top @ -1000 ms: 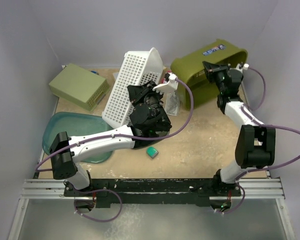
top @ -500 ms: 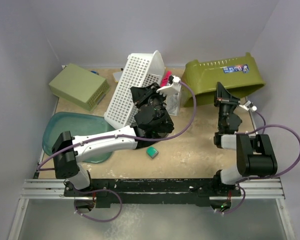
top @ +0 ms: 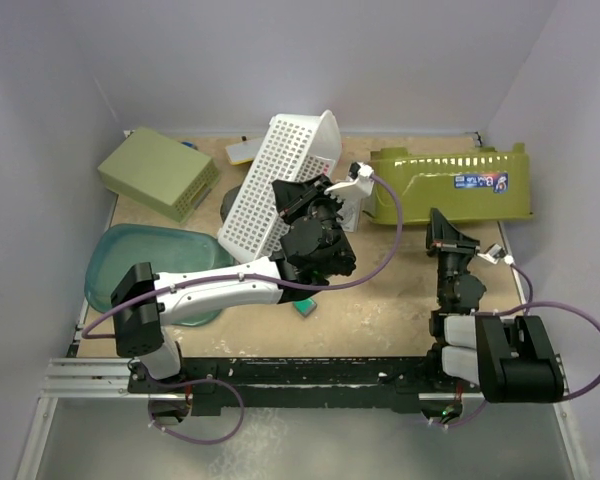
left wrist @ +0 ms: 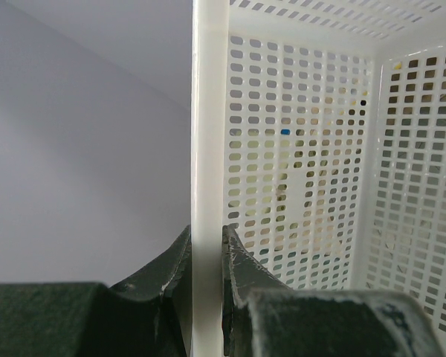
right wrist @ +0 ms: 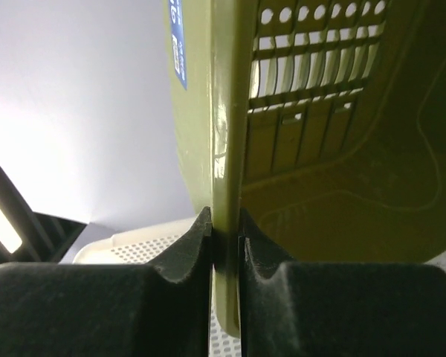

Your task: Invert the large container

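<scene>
Right wrist view: the right fingers (right wrist: 186, 253) are closed on a thin olive-green wall of the large container (right wrist: 320, 149). One finger touches each face of the wall, and the wall's edge runs straight up between them. On the left face of this wall there is a white and blue label (right wrist: 177, 44). On the right face the inside of the tub shows, with rows of slots. The wall sits deep between the fingers, not only at their tips.

From the top external view, the container lies to the right of the white basket (top: 280, 170), just beside it. It is tipped, with the labelled long side turned toward the camera and a row of slots along its upper part. The right fingers meet it at its near edge, toward the end closer to the basket.

The left fingers (left wrist: 171, 268) pinch the rim of the white basket, one on each side of the plain white strip. The basket stands tilted above the bench (top: 380, 280), its perforated walls facing the camera. The left fingers are well apart from the container.
</scene>
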You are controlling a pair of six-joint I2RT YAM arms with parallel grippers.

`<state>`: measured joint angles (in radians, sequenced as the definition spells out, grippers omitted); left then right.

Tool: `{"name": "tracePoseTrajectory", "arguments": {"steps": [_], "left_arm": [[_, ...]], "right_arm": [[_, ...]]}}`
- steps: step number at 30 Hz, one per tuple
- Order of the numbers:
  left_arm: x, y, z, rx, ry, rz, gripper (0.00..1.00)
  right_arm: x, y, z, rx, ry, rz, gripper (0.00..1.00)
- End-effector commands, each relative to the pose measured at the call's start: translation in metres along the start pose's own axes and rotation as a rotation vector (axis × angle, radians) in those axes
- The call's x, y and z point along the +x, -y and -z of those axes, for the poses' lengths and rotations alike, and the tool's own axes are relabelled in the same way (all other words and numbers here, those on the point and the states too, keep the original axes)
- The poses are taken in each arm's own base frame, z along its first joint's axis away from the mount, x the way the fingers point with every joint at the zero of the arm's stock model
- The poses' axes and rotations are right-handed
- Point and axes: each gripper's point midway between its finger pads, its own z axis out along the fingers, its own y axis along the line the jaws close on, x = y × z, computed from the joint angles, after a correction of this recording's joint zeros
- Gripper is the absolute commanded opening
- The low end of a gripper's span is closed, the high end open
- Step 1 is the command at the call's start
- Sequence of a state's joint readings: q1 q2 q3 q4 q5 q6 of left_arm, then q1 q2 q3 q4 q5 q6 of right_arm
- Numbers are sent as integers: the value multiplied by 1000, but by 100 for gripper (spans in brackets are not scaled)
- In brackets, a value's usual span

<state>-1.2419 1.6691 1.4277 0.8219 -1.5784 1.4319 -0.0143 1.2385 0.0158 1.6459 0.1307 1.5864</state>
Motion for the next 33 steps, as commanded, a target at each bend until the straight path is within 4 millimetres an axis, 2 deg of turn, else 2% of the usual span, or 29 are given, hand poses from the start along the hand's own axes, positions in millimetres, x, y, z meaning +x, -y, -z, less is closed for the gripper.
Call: {"name": "tracePoseTrajectory", "arguments": {"steps": [1, 6, 10, 13, 15, 17, 21, 26, 28, 33], "left_arm": [[7, -11, 2, -1, -43, 71, 0], [12, -14, 3, -3, -54, 73, 0], [14, -13, 4, -4, -63, 71, 0], [14, -12, 4, -5, -63, 66, 0], [14, -12, 4, -5, -63, 67, 0], [14, -11, 4, -5, -61, 65, 0], [12, -9, 3, -7, -53, 67, 0], [12, -10, 3, -7, -50, 71, 0], [13, -10, 4, -7, -54, 68, 0], [14, -9, 8, -1, -52, 58, 0]], "right_arm": [[14, 26, 41, 69, -106, 64, 18], [14, 45, 48, 164, -110, 58, 32], [15, 68, 59, 302, -112, -17, 33], [12, 84, 66, 446, -93, -8, 40], [1, 97, 77, 594, -44, 22, 54], [-6, 98, 83, 647, -11, 50, 65], [-4, 107, 88, 708, -21, 40, 74], [-2, 108, 69, 695, -37, 87, 75], [-3, 116, 61, 734, -33, 116, 75], [3, 118, 18, 726, -57, 183, 76]]}}
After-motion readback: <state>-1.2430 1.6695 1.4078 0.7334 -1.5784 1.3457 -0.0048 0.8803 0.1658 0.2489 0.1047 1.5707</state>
